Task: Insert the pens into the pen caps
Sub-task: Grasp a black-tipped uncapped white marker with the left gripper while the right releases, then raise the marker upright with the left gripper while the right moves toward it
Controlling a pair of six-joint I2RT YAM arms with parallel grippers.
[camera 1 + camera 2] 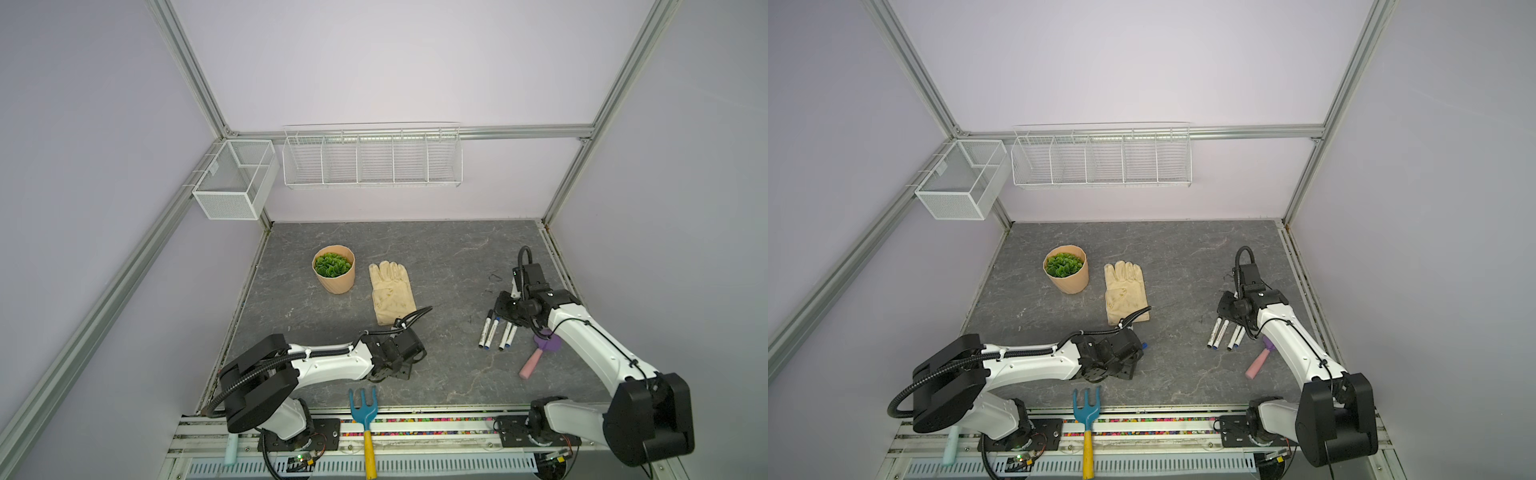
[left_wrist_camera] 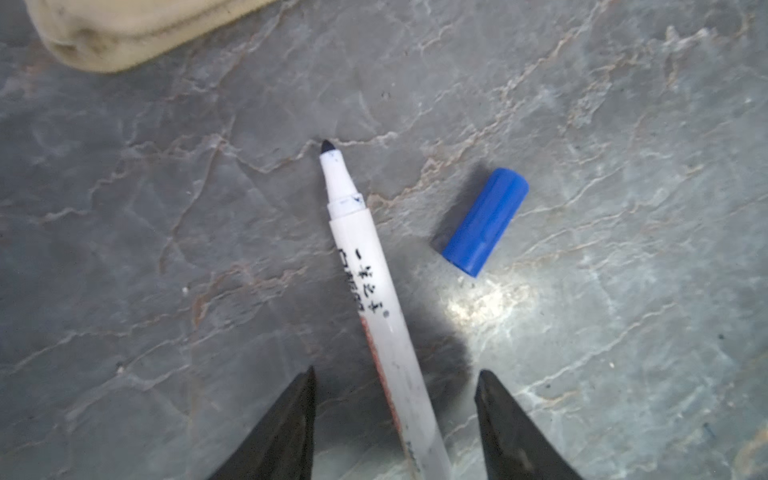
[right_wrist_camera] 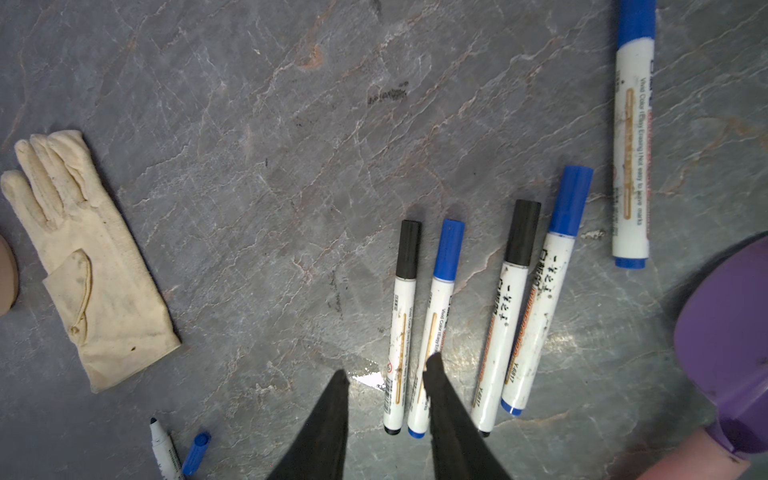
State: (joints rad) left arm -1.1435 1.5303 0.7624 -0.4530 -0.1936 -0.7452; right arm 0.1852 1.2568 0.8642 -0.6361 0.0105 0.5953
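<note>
An uncapped white pen (image 2: pixel 365 270) lies on the grey table with its dark tip pointing away from my left gripper (image 2: pixel 396 370). That gripper is open and its fingers straddle the barrel without touching it. A loose blue pen cap (image 2: pixel 484 222) lies just beside the tip. In the right wrist view, four capped pens (image 3: pixel 500 332) lie side by side, two with black caps and two with blue. A fifth capped pen (image 3: pixel 631 145) lies farther off. My right gripper (image 3: pixel 387 363) hangs open above the row, holding nothing. In a top view it is over the pens (image 1: pixel 488 332).
A cream glove (image 1: pixel 390 291) and a potted plant (image 1: pixel 333 270) sit mid-table. A purple trowel with a pink handle (image 1: pixel 536 357) lies right of the pens, under my right arm. A blue hand rake (image 1: pixel 363 409) rests at the front edge. Wire baskets (image 1: pixel 372 160) hang on the back wall.
</note>
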